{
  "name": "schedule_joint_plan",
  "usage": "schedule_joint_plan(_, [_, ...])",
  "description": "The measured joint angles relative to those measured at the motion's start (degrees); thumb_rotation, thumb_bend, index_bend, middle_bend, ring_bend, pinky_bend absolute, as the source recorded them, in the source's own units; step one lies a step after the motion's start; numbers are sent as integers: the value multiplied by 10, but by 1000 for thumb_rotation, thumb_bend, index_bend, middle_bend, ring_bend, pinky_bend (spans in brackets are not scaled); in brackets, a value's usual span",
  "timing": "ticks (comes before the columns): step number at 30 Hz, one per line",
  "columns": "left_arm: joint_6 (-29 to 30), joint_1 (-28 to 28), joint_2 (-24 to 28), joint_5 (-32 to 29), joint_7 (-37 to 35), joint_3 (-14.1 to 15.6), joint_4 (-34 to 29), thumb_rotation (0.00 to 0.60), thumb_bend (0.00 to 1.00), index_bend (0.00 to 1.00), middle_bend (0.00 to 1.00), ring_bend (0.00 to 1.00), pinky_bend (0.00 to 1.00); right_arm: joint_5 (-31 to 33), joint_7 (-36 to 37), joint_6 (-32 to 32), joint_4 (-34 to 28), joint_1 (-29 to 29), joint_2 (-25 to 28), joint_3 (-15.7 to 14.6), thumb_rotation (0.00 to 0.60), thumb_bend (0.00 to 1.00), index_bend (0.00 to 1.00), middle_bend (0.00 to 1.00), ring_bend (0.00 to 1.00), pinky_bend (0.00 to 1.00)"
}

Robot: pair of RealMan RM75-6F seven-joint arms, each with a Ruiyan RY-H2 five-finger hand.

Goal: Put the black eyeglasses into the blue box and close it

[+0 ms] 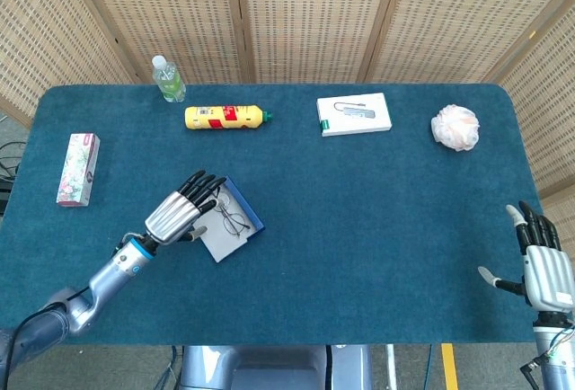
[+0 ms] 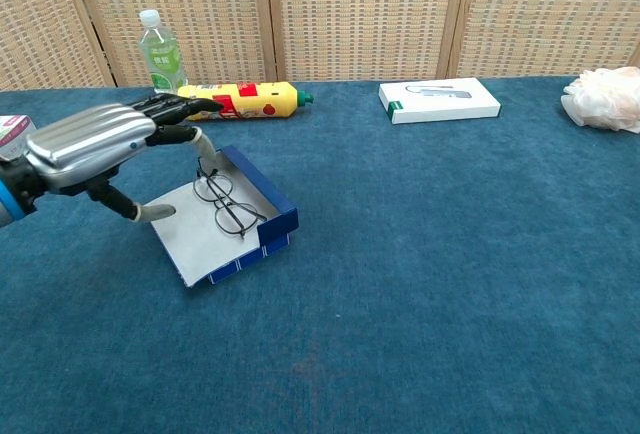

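The black eyeglasses lie inside the open blue box, whose white inner floor lies under them. The left hand hovers just to the box's left, fingers spread and holding nothing, its fingertips seemingly above the near rim rather than touching the eyeglasses. The right hand rests open, fingers apart, at the table's far right edge, well apart from the box.

A woven rattan screen with wooden frames stands behind the blue-carpeted table.
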Motion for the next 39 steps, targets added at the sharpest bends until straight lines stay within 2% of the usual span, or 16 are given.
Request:
schedule_joint_plan(8, [53, 57, -31, 14, -88, 29, 103, 600, 283, 325, 0, 0, 0, -2, -1, 0, -2, 1, 0, -1, 600, 28, 0, 0, 0, 0])
schedule_joint_plan(14, [66, 79, -77, 14, -134, 33, 188, 600, 283, 325, 0, 0, 0, -1, -3, 0, -3, 1, 0, 0, 600, 28, 0, 0, 0, 0])
schedule_joint_plan(20, [67, 89, -116, 8, -172, 30, 240, 600, 283, 325, 0, 0, 0, 0, 1, -2, -3, 1, 1, -1, 600, 28, 0, 0, 0, 0])
schedule_joint_plan(26, [46, 85, -145, 3, -184, 26, 278, 600, 283, 325, 0, 0, 0, 0, 2, -2, -2, 0, 1, -1, 600, 28, 0, 0, 0, 0])
schedule_joint_plan(39, [25, 72, -176, -3, -175, 21, 316, 600, 294, 325, 0, 0, 0, 1, 5, -3, -1, 0, 1, -1, 600, 28, 0, 0, 0, 0])
